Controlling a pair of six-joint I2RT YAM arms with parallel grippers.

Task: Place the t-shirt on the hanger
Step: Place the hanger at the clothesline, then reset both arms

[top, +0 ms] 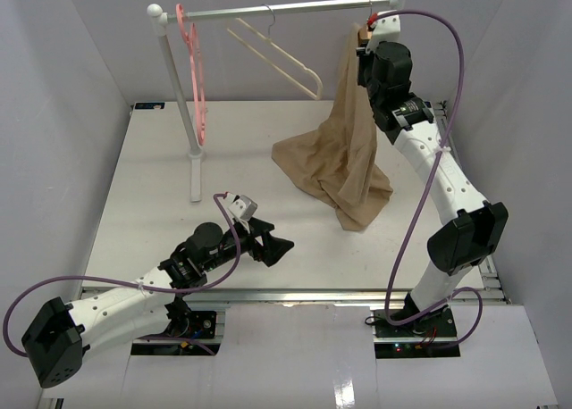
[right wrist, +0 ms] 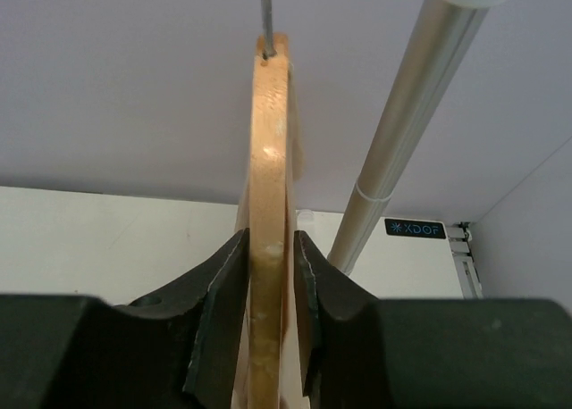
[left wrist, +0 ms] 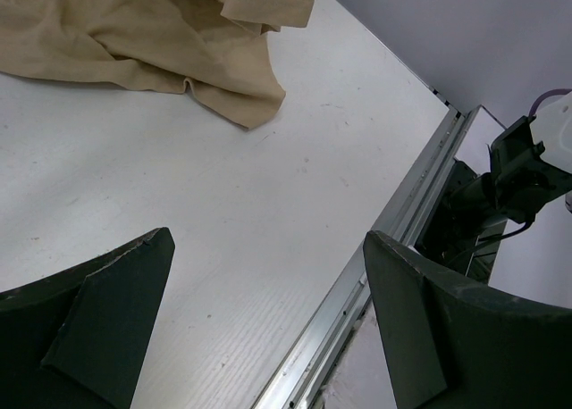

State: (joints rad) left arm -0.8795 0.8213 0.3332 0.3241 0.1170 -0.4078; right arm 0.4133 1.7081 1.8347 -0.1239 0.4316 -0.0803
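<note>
**Top view:** A white clothes rack stands at the back of the tabletop, and its rail carries a pink hanger and a cream hanger. At the rail's right end, the right gripper is raised to the wooden hanger. The tan t-shirt hangs down from that hanger in a long fold, and its lower half is pooled on the tabletop. The left gripper sits low near the front edge, well apart from the cloth, with its jaws spread wide and holding nothing.

**Left wrist view:** The left gripper shows bare tabletop between its open jaws. A corner of the t-shirt lies beyond them.

**Right wrist view:** The right gripper has one jaw on each side of the hanger, both very close to the wood. I cannot tell whether they are clamped on it or just clear of it. The metal hook runs up out of the picture beside the rail, so whether it is seated on the rail is hidden.

The step in hand looks like settling the hanger on the rail. To do it well, the hook should bear the weight before the jaws part. The gripper should then back straight off without snagging the cloth. The shirt's seating on the hanger's shoulders also needs checking.

No bin, box or other container is in sight.
</note>
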